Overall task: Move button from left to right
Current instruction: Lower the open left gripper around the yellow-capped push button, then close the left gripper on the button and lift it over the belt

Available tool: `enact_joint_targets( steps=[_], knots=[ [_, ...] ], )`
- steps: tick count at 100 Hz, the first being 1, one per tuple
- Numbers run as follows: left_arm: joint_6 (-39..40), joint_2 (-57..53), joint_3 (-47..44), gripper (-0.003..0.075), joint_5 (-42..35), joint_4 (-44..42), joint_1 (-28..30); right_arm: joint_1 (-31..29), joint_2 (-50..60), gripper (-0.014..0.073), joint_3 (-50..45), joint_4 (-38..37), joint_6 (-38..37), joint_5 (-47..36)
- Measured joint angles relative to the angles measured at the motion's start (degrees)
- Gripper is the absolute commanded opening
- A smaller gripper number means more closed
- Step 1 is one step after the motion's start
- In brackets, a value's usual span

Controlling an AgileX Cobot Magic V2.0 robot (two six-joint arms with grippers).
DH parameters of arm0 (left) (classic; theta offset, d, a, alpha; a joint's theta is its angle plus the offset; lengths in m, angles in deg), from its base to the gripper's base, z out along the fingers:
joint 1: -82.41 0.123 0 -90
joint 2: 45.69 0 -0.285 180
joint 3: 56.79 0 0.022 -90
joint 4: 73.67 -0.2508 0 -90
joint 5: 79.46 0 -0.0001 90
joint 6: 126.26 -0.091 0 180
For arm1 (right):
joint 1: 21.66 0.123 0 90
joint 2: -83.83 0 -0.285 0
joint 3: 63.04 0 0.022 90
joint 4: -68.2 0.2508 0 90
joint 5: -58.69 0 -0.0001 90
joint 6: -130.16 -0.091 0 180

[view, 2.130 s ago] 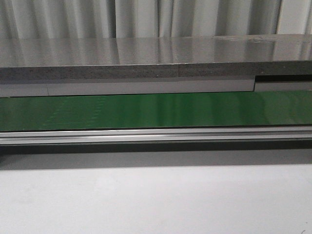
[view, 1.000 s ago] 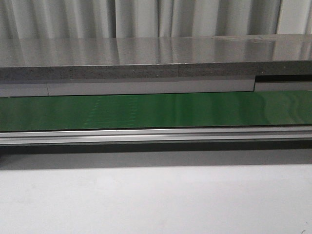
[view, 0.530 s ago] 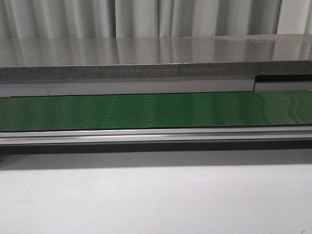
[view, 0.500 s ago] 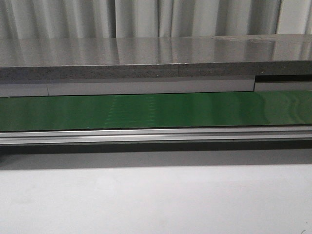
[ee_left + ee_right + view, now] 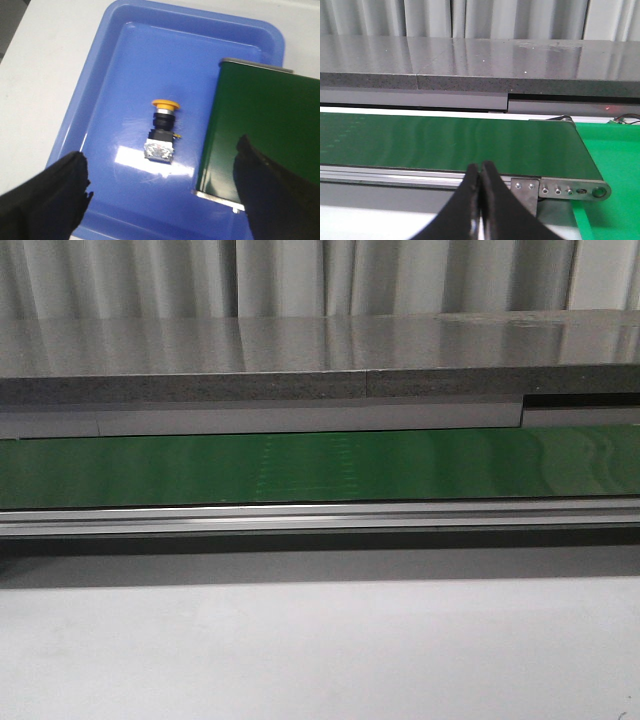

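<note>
In the blue tray (image 5: 100, 75) the button (image 5: 162, 131) lies on its side, yellow cap away from the left gripper (image 5: 162, 192), whose fingers (image 5: 47, 200) spread wide above it — touching nothing; the green belt (image 5: 260, 135) overlaps the tray's edge; the right gripper (image 5: 481, 207) is closed and holds nothing, the belt (image 5: 445, 142) beyond it, then a grey ledge (image 5: 470, 62) — curtains (image 5: 495, 17) behind.

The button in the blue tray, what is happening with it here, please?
Nothing holds the button yet. It lies on its side in the blue tray, beside the end of the green conveyor belt. The left gripper hangs over it with its jaws wide open, one on each side of the button, not touching it. The right gripper waits with its jaws closed and empty at the belt's other end, near a green tray.
</note>
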Motion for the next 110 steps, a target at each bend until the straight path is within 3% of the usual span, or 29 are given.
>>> enact_joint_targets(
  steps=[46, 110],
  knots=[
    [-1.35, 20.04, 8.70, 0.0566, -4.55, 0.11, 3.61, 0.00, 0.00, -0.0068, 0.00, 0.00, 0.00, 0.00],
    [-1.35, 30.50, 9.16, 0.0566, -6.88, 0.45, 3.61, 0.00, 0.00, -0.0068, 0.00, 0.00, 0.00, 0.00]
  ],
)
